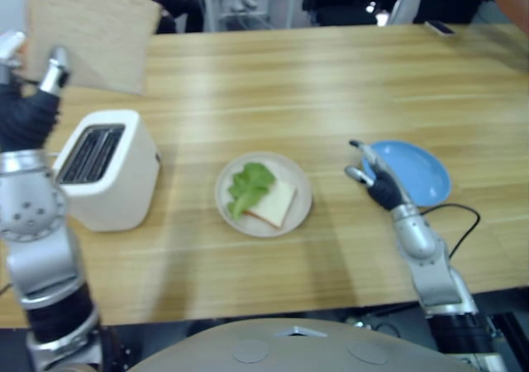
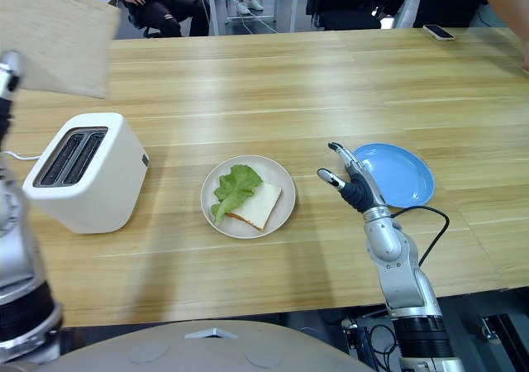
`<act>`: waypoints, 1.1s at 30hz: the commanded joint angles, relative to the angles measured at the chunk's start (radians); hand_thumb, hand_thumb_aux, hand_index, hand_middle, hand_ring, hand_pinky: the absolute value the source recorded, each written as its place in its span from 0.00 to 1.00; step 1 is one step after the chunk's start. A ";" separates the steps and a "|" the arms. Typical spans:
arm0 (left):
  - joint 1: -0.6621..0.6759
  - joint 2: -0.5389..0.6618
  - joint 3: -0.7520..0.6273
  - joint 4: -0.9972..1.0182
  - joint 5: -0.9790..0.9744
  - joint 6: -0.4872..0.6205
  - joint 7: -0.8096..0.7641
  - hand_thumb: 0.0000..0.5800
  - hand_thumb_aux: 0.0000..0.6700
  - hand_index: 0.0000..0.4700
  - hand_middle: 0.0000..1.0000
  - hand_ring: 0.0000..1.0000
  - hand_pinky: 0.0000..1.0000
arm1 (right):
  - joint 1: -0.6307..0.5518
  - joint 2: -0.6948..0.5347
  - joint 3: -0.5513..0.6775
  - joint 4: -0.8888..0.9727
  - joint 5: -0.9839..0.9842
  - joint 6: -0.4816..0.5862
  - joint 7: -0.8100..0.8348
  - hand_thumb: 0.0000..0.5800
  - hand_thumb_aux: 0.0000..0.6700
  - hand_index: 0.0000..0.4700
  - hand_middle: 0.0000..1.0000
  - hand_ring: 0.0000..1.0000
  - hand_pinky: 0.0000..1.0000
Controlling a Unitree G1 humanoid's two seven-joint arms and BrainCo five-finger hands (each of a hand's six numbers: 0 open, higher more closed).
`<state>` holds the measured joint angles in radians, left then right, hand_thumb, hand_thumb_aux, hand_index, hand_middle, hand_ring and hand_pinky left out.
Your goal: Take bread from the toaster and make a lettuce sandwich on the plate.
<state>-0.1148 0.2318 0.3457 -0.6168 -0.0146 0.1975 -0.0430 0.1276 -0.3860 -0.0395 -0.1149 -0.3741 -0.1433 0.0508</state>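
My left hand (image 1: pixel 37 74) is raised high at the left, above the toaster, shut on a tan slice of bread (image 1: pixel 91 29) that it grips by the lower left edge. The white toaster (image 1: pixel 107 169) stands below it at the table's left, its two slots dark. In the middle sits a cream plate (image 1: pixel 263 230) with a bread slice (image 1: pixel 278 204) on it and a green lettuce leaf (image 1: pixel 248 186) lying over the slice's left half. My right hand (image 1: pixel 374 175) hovers open to the right of that plate, fingers spread, holding nothing.
A blue plate (image 1: pixel 421 172) lies just behind and right of my right hand. A black cable (image 1: pixel 459 215) loops near the table's front right edge. A phone (image 1: pixel 440 28) rests at the far right corner. Bare wood stretches across the table's far half.
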 commanded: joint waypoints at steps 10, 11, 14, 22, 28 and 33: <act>0.110 -0.206 -0.393 0.363 0.050 0.032 0.011 1.00 1.00 0.98 1.00 1.00 1.00 | -0.007 0.015 0.013 0.039 0.000 0.004 -0.015 0.00 0.00 0.00 0.00 0.00 0.00; 0.116 -0.212 -0.405 0.410 0.058 0.019 0.015 1.00 1.00 0.98 1.00 1.00 1.00 | -0.010 0.015 0.014 0.040 -0.002 0.004 -0.016 0.00 0.00 0.00 0.00 0.00 0.00; 0.130 -0.218 -0.422 0.499 0.068 -0.007 0.015 1.00 1.00 0.98 1.00 1.00 1.00 | -0.015 0.016 0.018 0.043 -0.005 0.005 -0.016 0.00 0.00 0.00 0.00 0.00 0.00; 0.139 -0.209 -0.457 0.644 0.092 -0.057 0.003 1.00 1.00 0.98 1.00 1.00 1.00 | -0.016 0.020 0.036 0.052 -0.017 0.003 -0.022 0.00 0.00 0.00 0.00 0.00 0.00; 0.142 -0.207 -0.473 0.693 0.110 -0.083 0.003 1.00 1.00 0.98 1.00 1.00 1.00 | -0.024 0.021 0.080 0.038 -0.054 0.003 -0.021 0.00 0.00 0.00 0.00 0.00 0.00; 0.140 -0.210 -0.502 0.707 0.124 -0.081 -0.008 1.00 1.00 0.98 1.00 1.00 1.00 | -0.037 0.028 0.139 0.044 -0.095 -0.004 -0.015 0.00 0.00 0.00 0.00 0.00 0.00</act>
<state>0.0208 0.0205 -0.1349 0.0608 0.1000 0.1032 -0.0433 0.0963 -0.3603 0.0762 -0.0789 -0.4490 -0.1452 0.0283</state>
